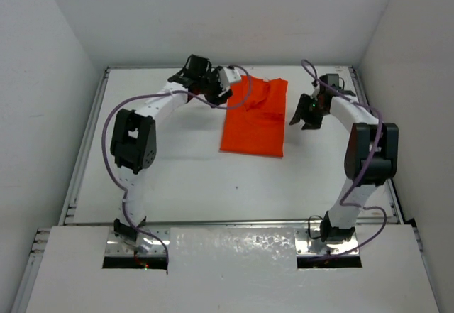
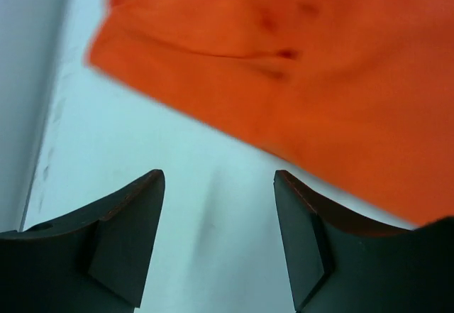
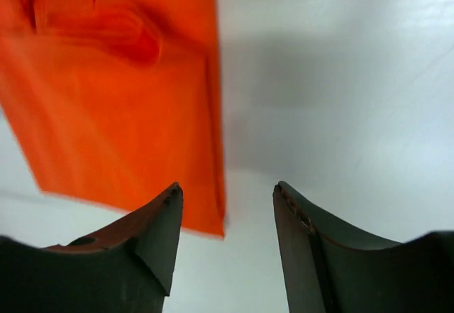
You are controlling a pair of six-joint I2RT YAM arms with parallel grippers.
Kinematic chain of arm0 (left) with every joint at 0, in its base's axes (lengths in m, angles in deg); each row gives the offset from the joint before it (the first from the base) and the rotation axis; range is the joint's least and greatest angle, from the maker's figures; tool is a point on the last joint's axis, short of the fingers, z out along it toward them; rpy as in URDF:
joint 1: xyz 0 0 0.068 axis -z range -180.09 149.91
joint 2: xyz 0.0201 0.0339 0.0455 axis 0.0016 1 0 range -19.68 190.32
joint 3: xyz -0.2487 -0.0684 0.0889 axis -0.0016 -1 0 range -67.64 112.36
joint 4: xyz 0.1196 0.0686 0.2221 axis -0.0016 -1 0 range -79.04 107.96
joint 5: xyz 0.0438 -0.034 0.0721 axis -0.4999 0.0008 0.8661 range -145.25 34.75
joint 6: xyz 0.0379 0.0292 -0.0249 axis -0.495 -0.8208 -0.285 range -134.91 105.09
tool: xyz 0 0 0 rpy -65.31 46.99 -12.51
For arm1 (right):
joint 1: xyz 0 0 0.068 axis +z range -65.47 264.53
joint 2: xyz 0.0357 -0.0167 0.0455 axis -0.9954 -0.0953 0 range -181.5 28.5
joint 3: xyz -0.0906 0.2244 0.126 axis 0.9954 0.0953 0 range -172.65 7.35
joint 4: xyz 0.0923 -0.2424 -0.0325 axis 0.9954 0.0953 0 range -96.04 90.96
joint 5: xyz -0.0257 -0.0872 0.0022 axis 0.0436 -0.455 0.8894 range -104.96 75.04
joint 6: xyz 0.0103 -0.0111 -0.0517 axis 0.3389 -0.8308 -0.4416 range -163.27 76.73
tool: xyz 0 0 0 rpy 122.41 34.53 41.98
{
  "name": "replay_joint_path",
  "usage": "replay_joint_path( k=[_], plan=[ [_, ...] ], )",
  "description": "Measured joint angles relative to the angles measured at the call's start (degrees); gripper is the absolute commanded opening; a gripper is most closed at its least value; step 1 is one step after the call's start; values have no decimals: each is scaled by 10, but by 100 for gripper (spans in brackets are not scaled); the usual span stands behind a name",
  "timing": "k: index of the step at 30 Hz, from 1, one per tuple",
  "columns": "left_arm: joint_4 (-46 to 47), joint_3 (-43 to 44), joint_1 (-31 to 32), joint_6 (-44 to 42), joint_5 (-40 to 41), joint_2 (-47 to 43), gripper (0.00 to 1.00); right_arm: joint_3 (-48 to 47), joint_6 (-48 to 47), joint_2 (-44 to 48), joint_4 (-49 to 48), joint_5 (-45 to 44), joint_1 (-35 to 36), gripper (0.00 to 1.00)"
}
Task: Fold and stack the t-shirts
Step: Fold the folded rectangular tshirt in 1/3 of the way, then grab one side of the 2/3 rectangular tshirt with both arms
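While both the left gripper (image 2: 220, 178) and right gripper (image 3: 227, 189) stand open and empty, the folded t-shirt (image 1: 255, 118) lies just beyond their fingertips, between the 2. Risk: a fingertip swung low could snag an edge and undo the fold.

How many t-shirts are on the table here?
1. The orange t-shirt lies folded flat at the far middle of the table. Another could be hidden beneath it.

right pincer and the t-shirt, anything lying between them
Nothing: only bare table separates the right pincer from the t-shirt, clearest in the top view.
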Motion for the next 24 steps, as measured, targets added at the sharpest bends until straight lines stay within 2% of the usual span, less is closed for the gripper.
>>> replay_joint_path(
  k=[1,3,5,8,11,13,19,22,24],
  plan=[
    [-37,-14,2,-58,-23,-19,62,27,-2,24,-1,8,4,60],
    [-139,-50,21,-214,-66,-62,62,90,-5,69,-11,29,17,61],
    [-206,-97,43,-330,-79,-89,64,142,-2,92,-25,39,28,61],
    [-260,-183,75,-445,-83,-108,65,207,13,99,-48,49,49,60],
    [-265,-242,98,-495,-78,-103,66,230,27,84,-63,52,73,60],
    [-256,-251,100,-509,-74,-100,69,234,34,75,-81,52,83,60],
    [-174,-268,103,-520,-56,-100,69,249,59,76,-130,52,84,57],
    [-147,-279,105,-517,-47,-102,61,261,80,78,-159,61,85,56],
    [-133,-283,106,-515,-39,-102,51,265,88,78,-171,64,88,52]
  ],
)
